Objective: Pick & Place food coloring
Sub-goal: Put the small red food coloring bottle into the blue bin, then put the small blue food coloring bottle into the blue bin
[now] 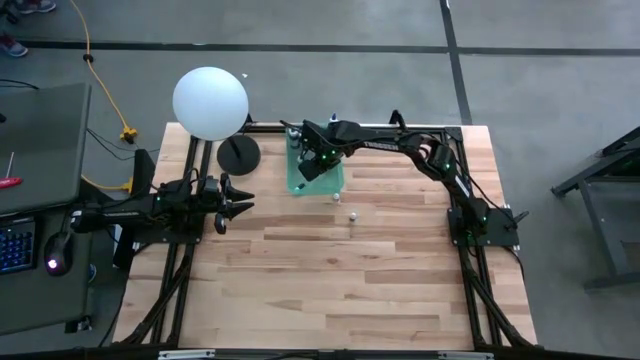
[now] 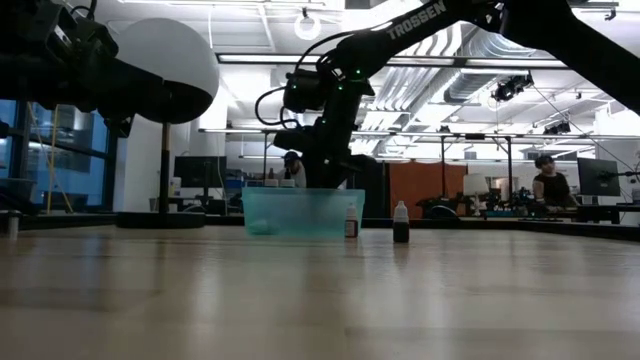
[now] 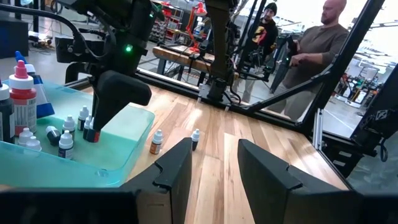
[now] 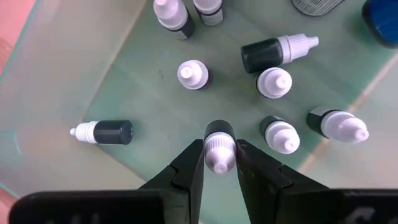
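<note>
**One brand name readable**

The only legible text is the word "TROSSEN", in pale capital letters along the dark metal link of the robot arm [image 2: 420,22] that reaches in from above in the low view. The small white-capped food coloring bottles [image 4: 219,149] carry no label that can be read, and signs in the room behind the counter are too small to make out.
</note>
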